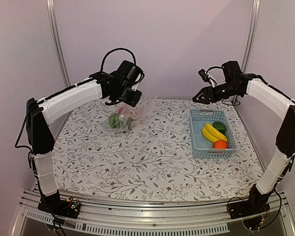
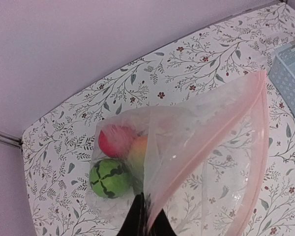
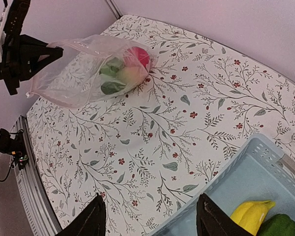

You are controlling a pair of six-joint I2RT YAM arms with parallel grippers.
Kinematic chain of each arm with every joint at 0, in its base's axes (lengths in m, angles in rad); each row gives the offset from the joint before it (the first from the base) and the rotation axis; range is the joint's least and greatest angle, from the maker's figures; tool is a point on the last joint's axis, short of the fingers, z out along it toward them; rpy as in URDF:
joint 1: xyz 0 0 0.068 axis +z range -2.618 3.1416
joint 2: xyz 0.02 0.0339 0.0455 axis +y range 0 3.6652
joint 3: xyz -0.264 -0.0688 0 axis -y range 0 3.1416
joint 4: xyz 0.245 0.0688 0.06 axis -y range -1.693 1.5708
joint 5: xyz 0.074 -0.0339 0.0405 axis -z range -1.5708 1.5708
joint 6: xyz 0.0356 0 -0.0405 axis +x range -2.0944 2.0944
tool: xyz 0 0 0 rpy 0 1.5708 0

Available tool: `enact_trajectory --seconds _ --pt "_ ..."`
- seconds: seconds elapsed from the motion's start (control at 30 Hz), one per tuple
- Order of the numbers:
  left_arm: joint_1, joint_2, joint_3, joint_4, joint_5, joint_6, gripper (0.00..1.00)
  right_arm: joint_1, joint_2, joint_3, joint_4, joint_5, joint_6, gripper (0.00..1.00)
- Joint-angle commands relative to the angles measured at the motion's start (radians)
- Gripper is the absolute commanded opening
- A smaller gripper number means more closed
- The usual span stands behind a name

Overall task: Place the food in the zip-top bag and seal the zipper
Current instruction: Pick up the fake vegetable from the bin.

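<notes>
The clear zip-top bag hangs from my left gripper, which is shut on its mouth edge by the pinkish zipper strip. Inside the bag sit a green round piece, a red apple and an orange-yellow piece. The bag also shows in the right wrist view. My right gripper is open and empty above the left side of the light-blue basket. Yellow bananas, an orange and a dark green piece lie in the basket.
The basket stands at the right of the floral tablecloth. Metal frame posts rise at the back corners. The left arm reaches over the table's back left.
</notes>
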Motion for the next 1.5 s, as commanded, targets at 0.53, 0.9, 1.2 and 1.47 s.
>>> enact_trajectory --seconds 0.53,0.9,1.2,1.47 --pt "-0.061 0.025 -0.015 -0.148 -0.012 -0.135 0.13 0.005 -0.035 -0.037 -0.051 0.034 -0.074 0.63" --pt "-0.061 0.013 -0.035 -0.084 0.019 -0.132 0.00 -0.033 -0.055 -0.098 -0.074 0.213 -0.126 0.64" --pt "-0.061 -0.015 -0.081 -0.014 0.044 -0.123 0.00 -0.085 -0.019 -0.100 -0.116 0.334 -0.168 0.66" --pt "-0.056 -0.032 -0.087 0.034 0.111 -0.127 0.00 -0.092 0.049 -0.097 -0.157 0.494 -0.243 0.68"
